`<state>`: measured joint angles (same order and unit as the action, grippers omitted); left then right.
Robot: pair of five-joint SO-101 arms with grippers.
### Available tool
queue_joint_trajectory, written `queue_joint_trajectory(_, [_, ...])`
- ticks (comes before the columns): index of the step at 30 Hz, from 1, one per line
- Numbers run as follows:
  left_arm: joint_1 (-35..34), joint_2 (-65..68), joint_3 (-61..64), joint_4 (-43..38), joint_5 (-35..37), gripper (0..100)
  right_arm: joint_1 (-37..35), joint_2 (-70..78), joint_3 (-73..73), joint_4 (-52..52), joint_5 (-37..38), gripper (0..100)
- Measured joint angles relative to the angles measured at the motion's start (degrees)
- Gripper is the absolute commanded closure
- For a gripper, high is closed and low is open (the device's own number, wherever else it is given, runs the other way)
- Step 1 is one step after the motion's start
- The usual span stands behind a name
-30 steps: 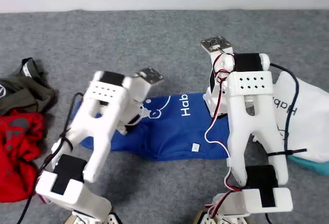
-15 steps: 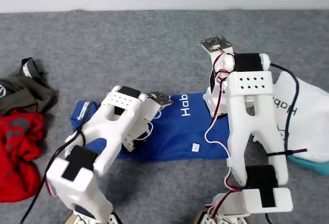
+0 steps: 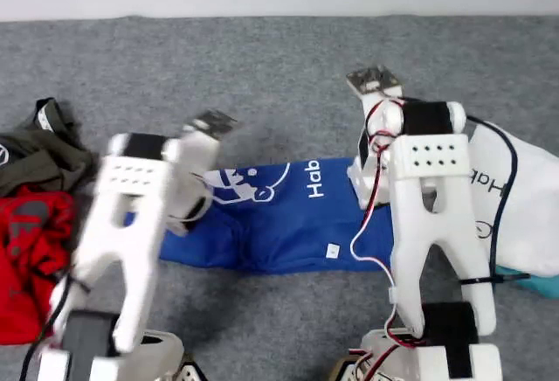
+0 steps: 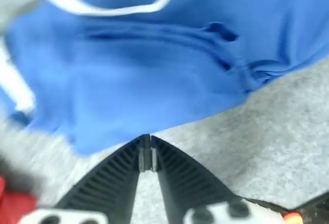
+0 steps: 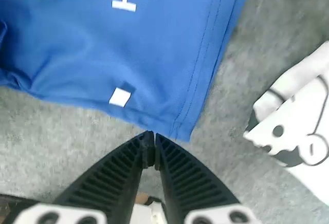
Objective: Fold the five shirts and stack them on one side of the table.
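A blue shirt (image 3: pixel 279 224) with white print lies as a long folded strip across the middle of the grey table (image 3: pixel 262 75). My left gripper (image 4: pixel 147 154) is shut and holds nothing, hovering just off the near edge of the blue shirt (image 4: pixel 154 64) at its left end. My right gripper (image 5: pixel 150 149) is also shut with nothing in it, over bare table beside the hem corner of the blue shirt (image 5: pixel 128 44). A white shirt (image 3: pixel 520 202) lies at the right. A red shirt (image 3: pixel 26 250) and a dark olive shirt (image 3: pixel 35 149) are bunched at the left.
A teal piece of cloth (image 3: pixel 541 285) peeks out under the white shirt at the right edge. The left arm (image 3: pixel 131 224) covers the blue shirt's left end, and the right arm (image 3: pixel 428 215) covers its right end. Grey table stretches behind the shirt.
The left arm has swung from over the blue shirt's left part back toward the left and lifted. The right arm has shifted only slightly. The blue shirt lies about as before.
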<state>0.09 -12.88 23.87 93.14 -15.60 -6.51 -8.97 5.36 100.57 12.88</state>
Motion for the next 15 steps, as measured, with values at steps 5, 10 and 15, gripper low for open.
queue_joint_trajectory(5, [-12.31, -12.84, 0.18, 1.41, 0.00, 99, 1.32, -0.09, 2.81, -0.18, -1.41, 77.1])
queue_joint_trajectory(10, [-22.15, -20.75, 0.44, 2.46, -3.69, 99, 1.41, 1.58, 2.81, -4.04, -7.65, 74.4])
queue_joint_trajectory(15, [-29.80, -21.71, 0.44, 2.55, -9.58, 99, -1.49, 9.05, 2.81, -10.29, -10.11, 74.5])
